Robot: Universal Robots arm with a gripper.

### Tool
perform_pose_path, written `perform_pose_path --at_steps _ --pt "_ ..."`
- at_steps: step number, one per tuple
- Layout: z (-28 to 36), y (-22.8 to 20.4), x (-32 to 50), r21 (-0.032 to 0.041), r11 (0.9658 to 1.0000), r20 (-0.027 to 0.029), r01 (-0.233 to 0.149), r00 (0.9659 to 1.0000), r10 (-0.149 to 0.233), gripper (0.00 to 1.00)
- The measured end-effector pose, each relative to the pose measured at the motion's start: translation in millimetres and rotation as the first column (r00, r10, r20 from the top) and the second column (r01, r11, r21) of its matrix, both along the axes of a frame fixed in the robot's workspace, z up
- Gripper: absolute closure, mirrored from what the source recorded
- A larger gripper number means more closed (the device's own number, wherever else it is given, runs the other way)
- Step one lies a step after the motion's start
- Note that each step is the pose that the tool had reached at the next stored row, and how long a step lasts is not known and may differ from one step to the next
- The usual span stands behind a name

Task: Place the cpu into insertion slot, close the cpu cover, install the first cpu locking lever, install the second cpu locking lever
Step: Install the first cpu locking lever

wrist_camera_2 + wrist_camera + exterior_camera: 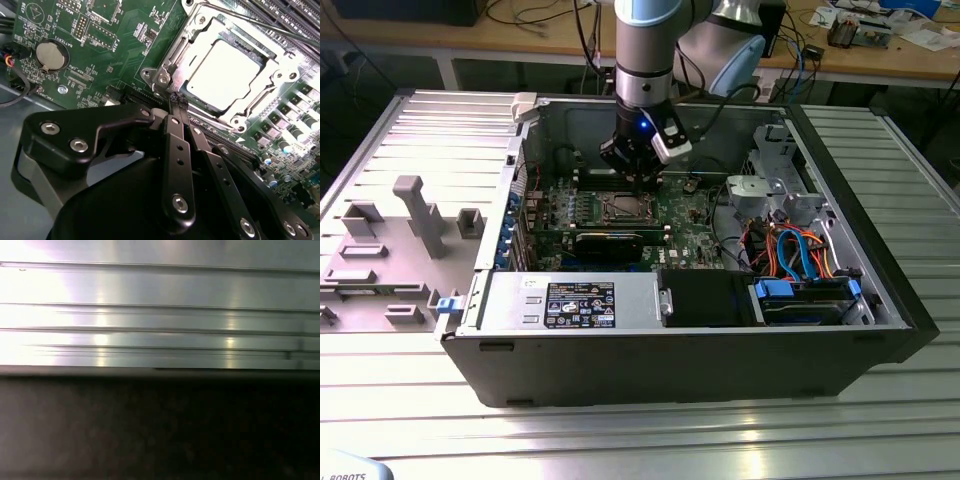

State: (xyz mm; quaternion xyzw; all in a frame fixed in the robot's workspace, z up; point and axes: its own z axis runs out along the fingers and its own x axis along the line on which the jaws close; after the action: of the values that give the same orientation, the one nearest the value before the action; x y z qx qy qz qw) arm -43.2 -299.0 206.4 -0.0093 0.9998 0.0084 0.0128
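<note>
The ribbed metal table (410,140) carries an open PC case (880,300), lying on its side, walls standing up all round the green board (125,30), so room to move is from above only. In the exterior view the arm drops in near the case's far wall, w/ drive cage and cables toward the exterior view's right and a long black card (608,243) just nearside of the socket. The tool (178,100) sits low over the board, fingers pressed together w/ nothing between them, tips right at the corner edge of the insertion slot (161,76). The cpu cover (260,107) lies flat over the slot – its window frames the cpu (222,75), seated inside. A thin lever rod (235,20) runs along the slot's far edge, beside the memory slots (280,15).
</note>
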Motion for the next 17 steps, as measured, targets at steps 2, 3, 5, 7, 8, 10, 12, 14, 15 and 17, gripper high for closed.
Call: perform_pose_path --at_steps 2,3,5,7,8,10,12,14,15,17 --pt "0.7 0.0 0.0 0.0001 1.0000 0.0000 0.000 1.0000 0.000 0.89" --pt "0.8 0.0 0.0 0.0001 1.0000 0.0001 0.000 1.0000 0.000 0.89" --pt "1.0 -1.7 -0.2 -0.0004 1.0000 -0.0003 0.000 1.0000 0.000 0.89" --pt "0.8 -5.2 0.0 -0.0001 1.0000 -0.0001 0.000 1.0000 0.000 0.89" --pt "0.8 -5.5 0.0 0.0000 1.0000 0.0000 0.000 1.0000 0.000 0.89" --pt "0.8 -5.7 0.0 -0.0002 1.0000 -0.0001 0.000 1.0000 0.000 0.89" --pt "0.8 -5.9 0.0 -0.0001 1.0000 -0.0001 0.000 1.0000 0.000 0.89" --pt "0.8 -6.0 0.0 -0.0001 1.0000 -0.0001 0.000 1.0000 0.000 0.89" --pt "0.8 -6.1 0.0 -0.0002 1.0000 -0.0001 0.000 1.0000 0.000 0.89" --pt "0.8 -6.2 0.0 -0.0001 1.0000 -0.0001 0.000 1.0000 0.000 0.89"
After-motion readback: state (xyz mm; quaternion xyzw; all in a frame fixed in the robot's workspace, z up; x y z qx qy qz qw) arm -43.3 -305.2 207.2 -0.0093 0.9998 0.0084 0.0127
